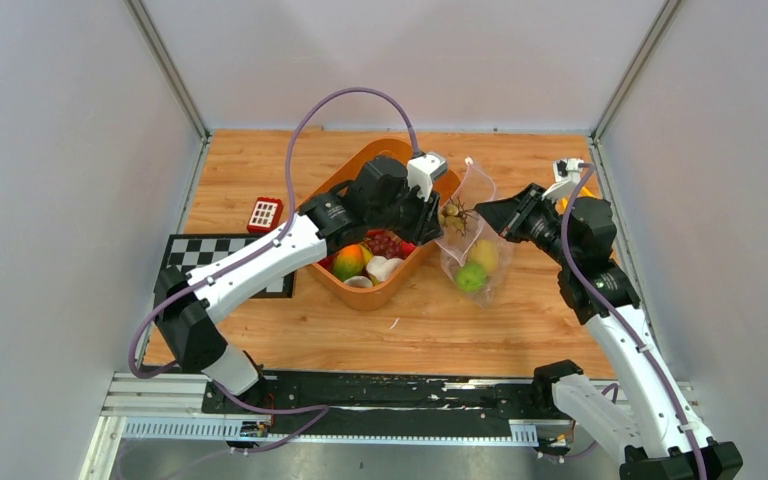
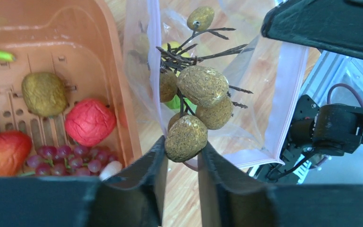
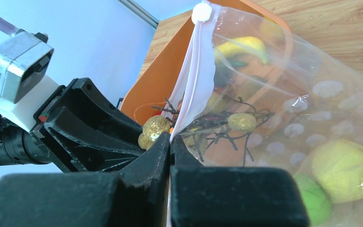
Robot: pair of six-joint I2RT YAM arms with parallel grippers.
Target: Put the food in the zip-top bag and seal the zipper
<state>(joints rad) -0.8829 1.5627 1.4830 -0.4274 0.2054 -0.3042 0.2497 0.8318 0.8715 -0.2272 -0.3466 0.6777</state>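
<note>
Gripping the lowest of the nuts (image 2: pixel 201 87), the left jaws hold the twiggy cluster at the open mouth of the bag (image 1: pixel 477 195), just beside the basket (image 1: pixel 360 297); the right jaws are closed on the bag's mouth edge, pinching the zipper (image 3: pixel 196 80) and holding that side up off the table (image 1: pixel 460 335); a lemon (image 3: pixel 345 170) and a green apple (image 3: pixel 314 201) lie together inside the bag at its low end; a mango (image 1: pixel 348 262), grapes (image 2: pixel 71 156), a red fruit (image 2: pixel 90 122), a kiwi (image 2: pixel 43 93) and a mushroom (image 1: pixel 384 267) sit in the basket.
</note>
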